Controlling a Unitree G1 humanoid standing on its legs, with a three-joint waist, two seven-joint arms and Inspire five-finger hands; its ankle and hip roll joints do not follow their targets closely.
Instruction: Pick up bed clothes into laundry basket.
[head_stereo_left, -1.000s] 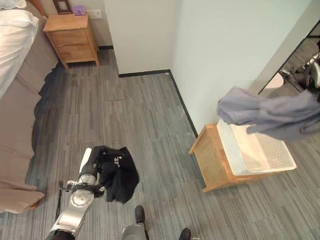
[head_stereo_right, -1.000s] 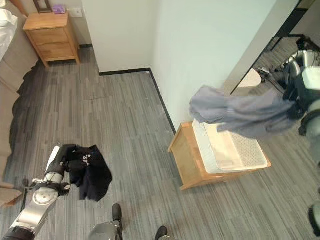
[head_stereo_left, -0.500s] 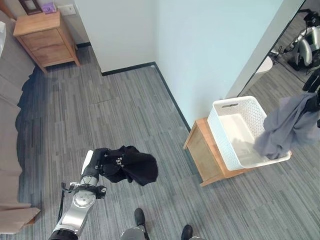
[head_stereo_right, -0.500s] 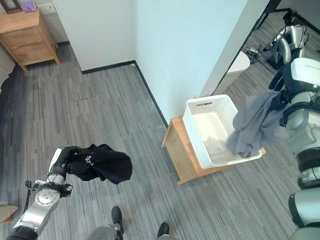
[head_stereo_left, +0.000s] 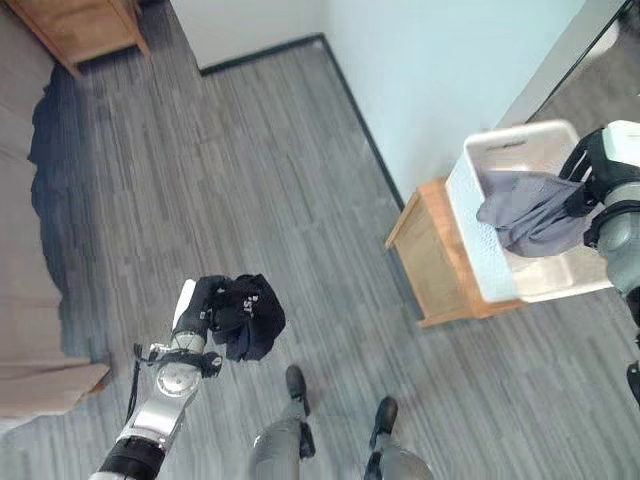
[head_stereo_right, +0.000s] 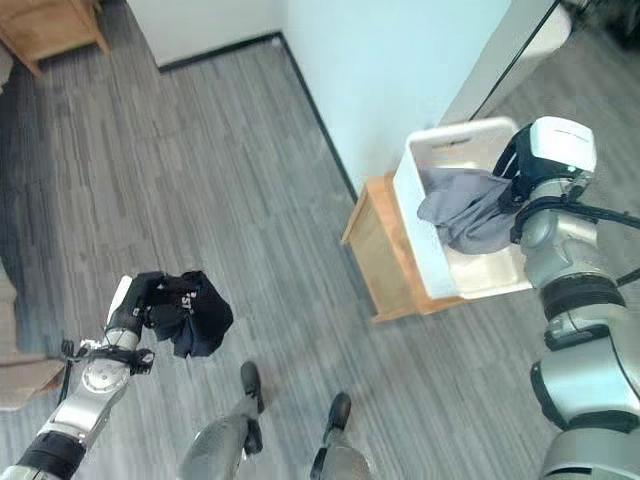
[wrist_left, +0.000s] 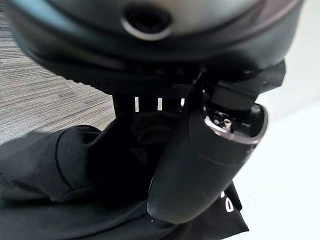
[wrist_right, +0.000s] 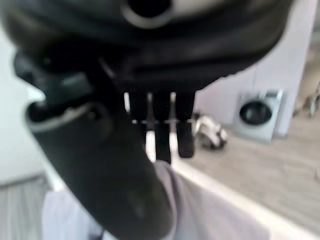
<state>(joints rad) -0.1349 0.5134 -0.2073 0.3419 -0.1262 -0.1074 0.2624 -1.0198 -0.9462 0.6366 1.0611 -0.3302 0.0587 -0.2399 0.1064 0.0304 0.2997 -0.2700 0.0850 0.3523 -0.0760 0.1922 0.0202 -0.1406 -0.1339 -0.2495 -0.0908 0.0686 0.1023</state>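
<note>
right hand (head_stereo_right: 515, 180) gripped grey garment (head_stereo_left: 530, 212) over laundry basket (head_stereo_left: 480, 215), unreleased | left hand (head_stereo_left: 207, 303) clutched black garment (head_stereo_left: 250, 315), basket still pending

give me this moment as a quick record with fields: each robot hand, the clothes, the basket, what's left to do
left robot hand: curled round the black garment, held up above the floor
right robot hand: gripping the grey garment at the basket
grey garment: hanging from the hand into the basket, partly draped against its near wall
laundry basket: white, perforated, standing on a low wooden stand by the wall
floor: grey plank pattern
left to do: release the grey garment into the basket, then bring the black one over
</note>
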